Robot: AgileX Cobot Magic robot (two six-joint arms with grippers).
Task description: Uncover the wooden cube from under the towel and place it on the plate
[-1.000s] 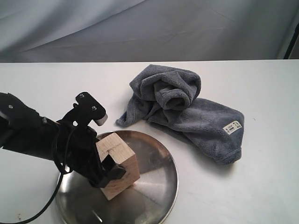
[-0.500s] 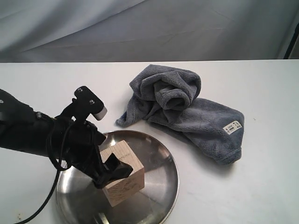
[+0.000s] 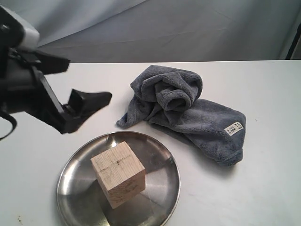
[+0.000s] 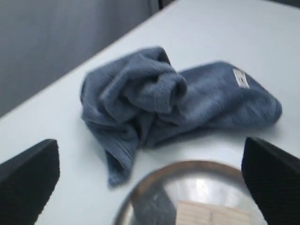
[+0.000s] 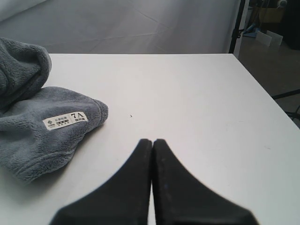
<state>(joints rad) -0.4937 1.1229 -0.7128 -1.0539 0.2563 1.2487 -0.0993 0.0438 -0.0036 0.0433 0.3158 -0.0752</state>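
Observation:
The wooden cube rests tilted on the steel plate, with nothing touching it. My left gripper hangs open above and to the left of the plate, its jaws wide apart and empty. In the left wrist view the cube shows at the picture's edge on the plate, between the spread fingers. The blue-grey towel lies bunched on the table behind and to the right of the plate. My right gripper is shut on nothing over bare table beside the towel; it is out of the exterior view.
A white table carries everything. Its right edge drops off near the right gripper. A grey cloth backdrop hangs behind the table. The towel's white label faces up near its right end.
My left gripper has let go of the cube on the plate and risen up and to the left. The cube stays on the plate. The towel has not moved.

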